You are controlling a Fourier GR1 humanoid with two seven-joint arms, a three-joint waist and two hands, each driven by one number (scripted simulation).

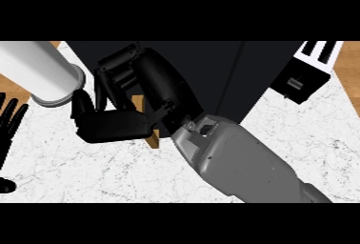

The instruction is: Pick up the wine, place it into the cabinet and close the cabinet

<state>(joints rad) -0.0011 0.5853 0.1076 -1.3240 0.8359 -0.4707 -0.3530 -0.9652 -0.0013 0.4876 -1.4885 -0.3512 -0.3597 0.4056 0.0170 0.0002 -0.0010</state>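
My right hand reaches from the lower right up against the dark cabinet at the top centre. Its fingers are clearly bent, curled over toward the thumb below them, and I see nothing held between them. A wooden edge of the cabinet shows just behind the hand and wrist. No wine bottle shows anywhere; the hand and forearm hide the spot in front of the cabinet. My left hand rests open at the left edge, fingers up.
A white cylinder lies at the upper left, close to the right hand's fingers. A black and white appliance stands at the upper right. White marble counter spreads below, with wooden surface at the far right.
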